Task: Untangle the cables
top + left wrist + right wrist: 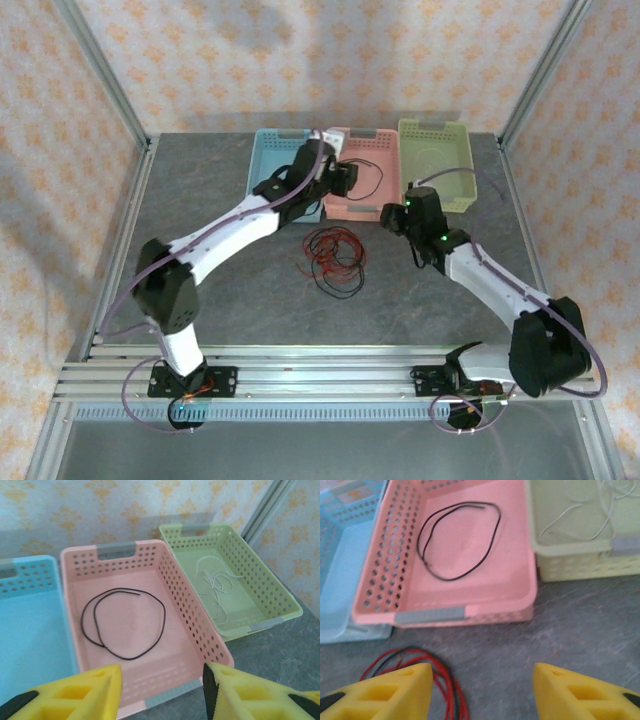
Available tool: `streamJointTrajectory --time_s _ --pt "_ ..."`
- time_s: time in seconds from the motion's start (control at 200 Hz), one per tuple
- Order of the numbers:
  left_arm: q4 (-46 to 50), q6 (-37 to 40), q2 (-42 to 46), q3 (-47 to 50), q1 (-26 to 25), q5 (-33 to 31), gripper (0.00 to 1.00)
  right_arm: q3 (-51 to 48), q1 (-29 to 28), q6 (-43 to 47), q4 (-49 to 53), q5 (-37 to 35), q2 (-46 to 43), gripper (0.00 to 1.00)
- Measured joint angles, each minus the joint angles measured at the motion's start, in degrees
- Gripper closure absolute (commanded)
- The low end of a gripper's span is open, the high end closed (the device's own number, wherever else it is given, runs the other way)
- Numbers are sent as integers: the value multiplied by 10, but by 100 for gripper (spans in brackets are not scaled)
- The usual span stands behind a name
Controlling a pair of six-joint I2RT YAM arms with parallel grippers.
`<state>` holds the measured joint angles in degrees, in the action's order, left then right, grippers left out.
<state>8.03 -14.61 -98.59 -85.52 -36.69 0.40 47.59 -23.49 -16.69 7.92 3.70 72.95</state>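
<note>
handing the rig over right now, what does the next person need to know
Left gripper: open, empty, over the pink basket.
Right gripper: open, empty, above the table by the red and black tangle.
Done: black cable lies in the pink basket, whitish cable in the green basket.
Left: separate the tangle on the table.

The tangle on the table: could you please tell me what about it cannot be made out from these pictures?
Top view: the tangle is too small to count its strands or trace their crossings.
Right wrist view: the bottom edge cuts it off, a finger of the right gripper covers part, and the picture is blurred.
Cable ends: too fine to find in either view.
</note>
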Motion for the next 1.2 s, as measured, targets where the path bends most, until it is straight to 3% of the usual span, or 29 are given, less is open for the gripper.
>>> streamJointTrajectory --time_s 0.28,0.531,0.801,1.201 --pt "-65 -56 130 251 -14 -7 51 -35 -72 -46 46 10 -7 54" --pt "-130 -150 165 405 -32 4 43 -88 -126 -108 62 38 7 60" --pt "-170 -213 162 458 -60 6 34 -105 -141 -144 42 82 54 65" --pt "-194 -233 140 479 -64 1 34 -105 -141 -178 5 88 106 73"
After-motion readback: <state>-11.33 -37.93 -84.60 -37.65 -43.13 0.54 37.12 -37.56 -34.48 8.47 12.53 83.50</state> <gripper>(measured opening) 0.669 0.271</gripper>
